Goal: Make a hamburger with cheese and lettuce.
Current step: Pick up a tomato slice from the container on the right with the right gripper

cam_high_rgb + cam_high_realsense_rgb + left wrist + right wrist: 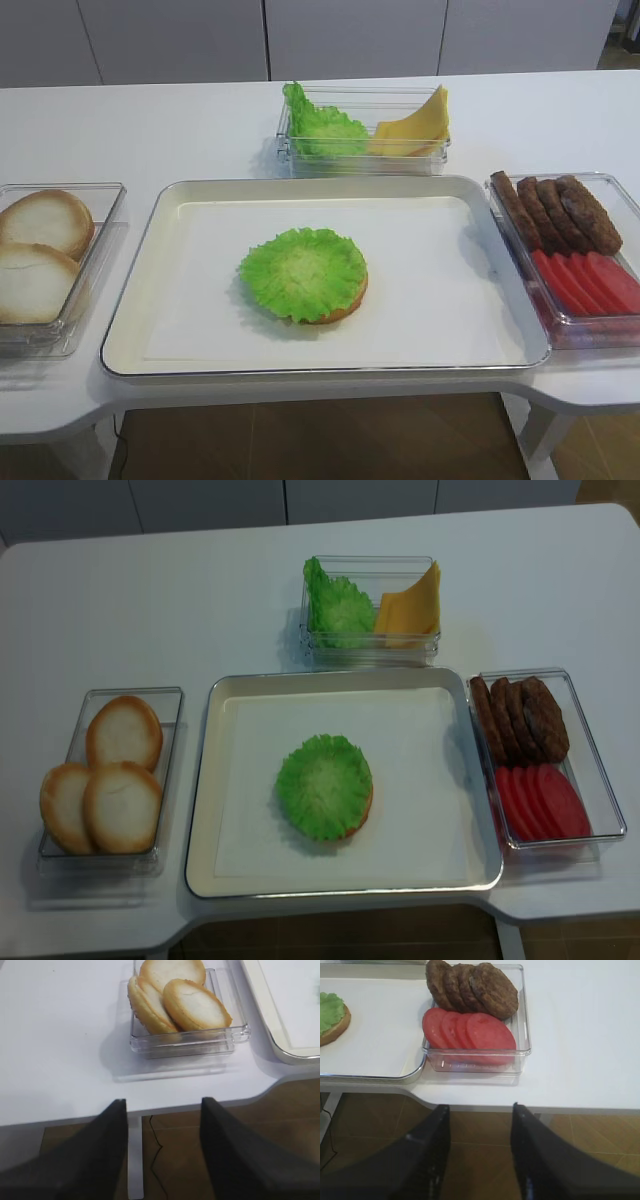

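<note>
Behind tray (200, 810): lettuce (335, 605), cheese (410, 608)

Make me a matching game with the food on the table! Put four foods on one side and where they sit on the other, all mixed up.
Foods:
1. hamburger
2. cheese
3. bun halves
4. tomato slices

Places:
A. clear box left of the tray
B. back box, beside spare lettuce
C. middle of the tray
D. right box, in front of the patties

Pairs: 1-C, 2-B, 3-A, 4-D
</note>
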Action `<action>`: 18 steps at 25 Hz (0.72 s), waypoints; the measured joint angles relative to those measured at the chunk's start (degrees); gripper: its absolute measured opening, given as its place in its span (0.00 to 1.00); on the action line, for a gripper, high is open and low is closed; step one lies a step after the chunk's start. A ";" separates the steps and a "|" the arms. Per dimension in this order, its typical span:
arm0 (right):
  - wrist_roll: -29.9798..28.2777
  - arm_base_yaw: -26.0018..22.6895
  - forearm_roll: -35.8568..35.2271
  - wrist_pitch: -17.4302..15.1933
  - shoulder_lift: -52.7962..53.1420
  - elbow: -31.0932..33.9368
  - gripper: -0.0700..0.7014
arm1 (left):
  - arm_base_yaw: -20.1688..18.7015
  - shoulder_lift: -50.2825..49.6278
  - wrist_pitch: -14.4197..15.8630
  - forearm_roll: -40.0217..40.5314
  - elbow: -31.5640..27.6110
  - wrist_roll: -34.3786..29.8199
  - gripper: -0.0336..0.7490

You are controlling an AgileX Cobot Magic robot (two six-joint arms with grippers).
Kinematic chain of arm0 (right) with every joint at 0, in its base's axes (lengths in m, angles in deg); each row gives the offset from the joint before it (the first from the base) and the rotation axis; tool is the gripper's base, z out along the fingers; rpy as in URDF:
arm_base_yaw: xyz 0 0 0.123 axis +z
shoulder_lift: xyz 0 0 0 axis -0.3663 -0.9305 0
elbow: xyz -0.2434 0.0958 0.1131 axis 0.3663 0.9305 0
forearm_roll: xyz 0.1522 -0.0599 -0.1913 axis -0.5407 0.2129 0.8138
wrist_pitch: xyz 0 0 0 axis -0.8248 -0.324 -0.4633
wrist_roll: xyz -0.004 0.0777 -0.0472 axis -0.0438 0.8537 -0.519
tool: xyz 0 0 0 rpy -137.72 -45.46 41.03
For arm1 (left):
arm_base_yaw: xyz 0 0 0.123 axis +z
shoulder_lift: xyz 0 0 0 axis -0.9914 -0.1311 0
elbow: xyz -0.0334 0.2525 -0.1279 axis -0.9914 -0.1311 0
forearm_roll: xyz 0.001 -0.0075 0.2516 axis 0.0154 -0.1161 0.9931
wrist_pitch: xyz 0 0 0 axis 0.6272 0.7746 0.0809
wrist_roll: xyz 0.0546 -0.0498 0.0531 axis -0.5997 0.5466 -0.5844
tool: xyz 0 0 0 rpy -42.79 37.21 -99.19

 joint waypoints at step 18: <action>0.00 0.00 -3.18 3.55 -15.47 -12.55 0.54 | 0.00 0.00 0.00 0.00 0.00 0.00 0.49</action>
